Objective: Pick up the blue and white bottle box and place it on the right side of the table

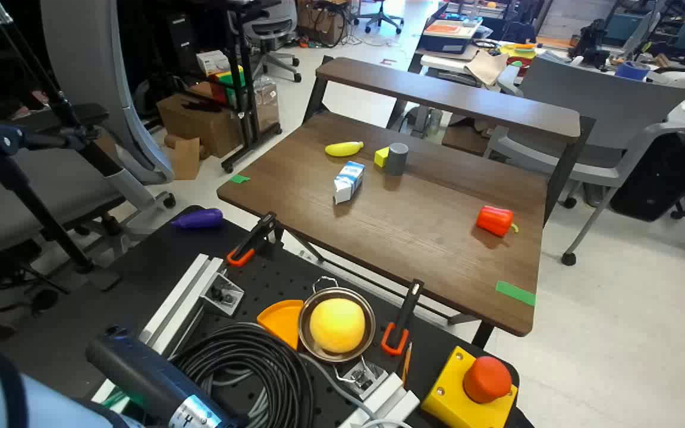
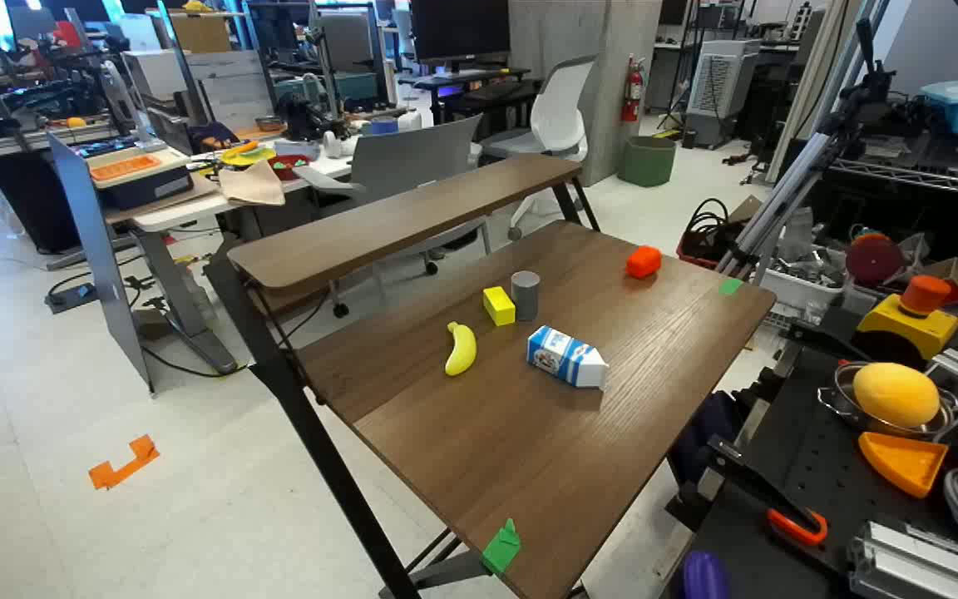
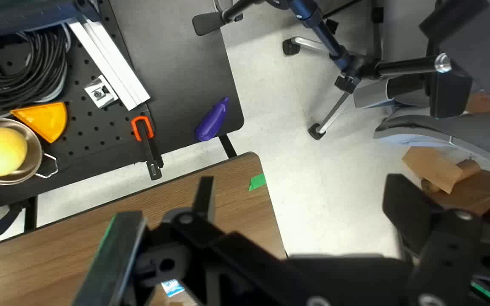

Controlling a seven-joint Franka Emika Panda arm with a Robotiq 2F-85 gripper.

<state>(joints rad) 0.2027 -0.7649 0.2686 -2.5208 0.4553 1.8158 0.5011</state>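
The blue and white bottle box [image 1: 348,182] is a small milk-carton shape lying on its side on the dark brown wood-grain table [image 1: 414,238]. It also lies there in an exterior view [image 2: 566,358], with its white gabled end toward the table edge by the black bench. In the wrist view only a small piece of the box [image 3: 172,287] shows, behind the gripper's linkage. My gripper [image 3: 301,191] is open and empty, its fingers wide apart over the table's corner and the floor. The gripper is out of view in both exterior views.
A yellow banana [image 2: 461,349], a yellow block [image 2: 499,306] and a grey cylinder [image 2: 525,294] stand near the box. A red-orange pepper [image 1: 495,220] lies farther along the table. A raised shelf [image 1: 449,98] runs along one side. A black bench [image 3: 177,63] adjoins the table.
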